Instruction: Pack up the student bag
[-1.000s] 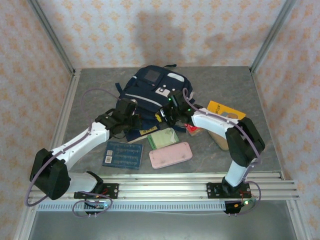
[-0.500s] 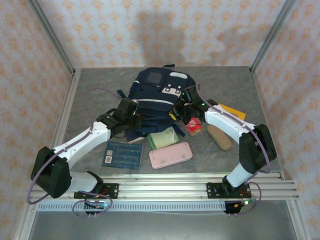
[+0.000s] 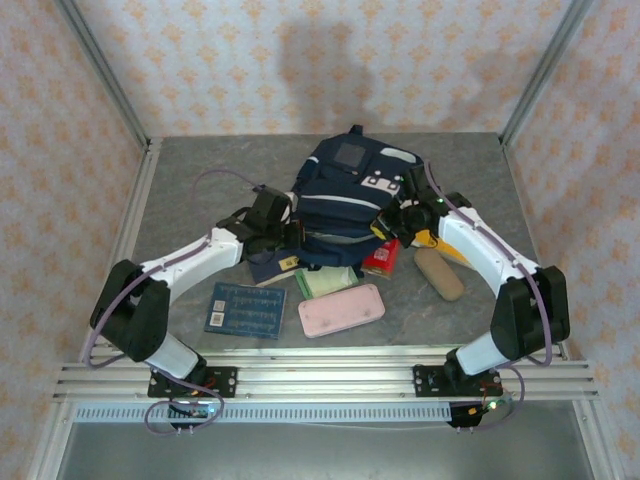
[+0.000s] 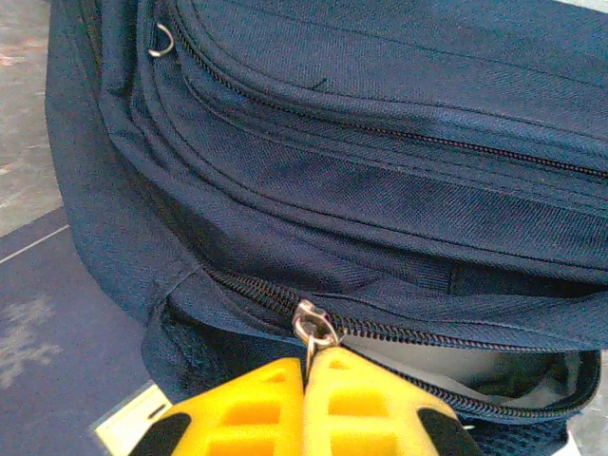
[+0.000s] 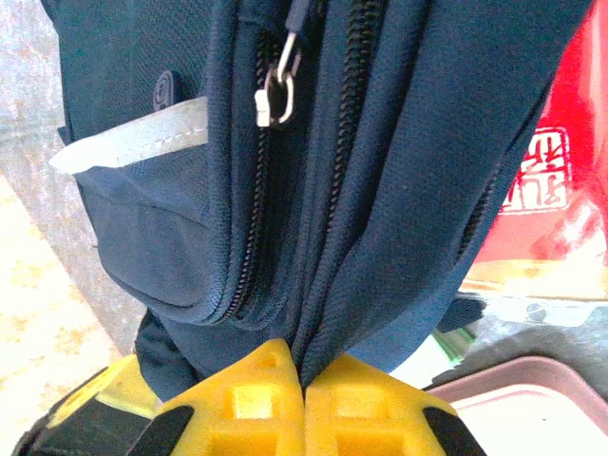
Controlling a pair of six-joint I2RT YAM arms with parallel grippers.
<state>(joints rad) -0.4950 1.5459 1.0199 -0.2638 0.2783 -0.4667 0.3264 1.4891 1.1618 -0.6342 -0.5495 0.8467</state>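
Left claw (image 4: 306, 375), right claw (image 5: 304, 370) pinched on student bag (image 3: 345, 195)

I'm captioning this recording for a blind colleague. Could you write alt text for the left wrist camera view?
The left gripper, yellow fingers shut together, pinches the metal zipper pull of the navy student bag. Right of the pull the zipper stands open on a pale grey interior; grey table shows at the left edge.
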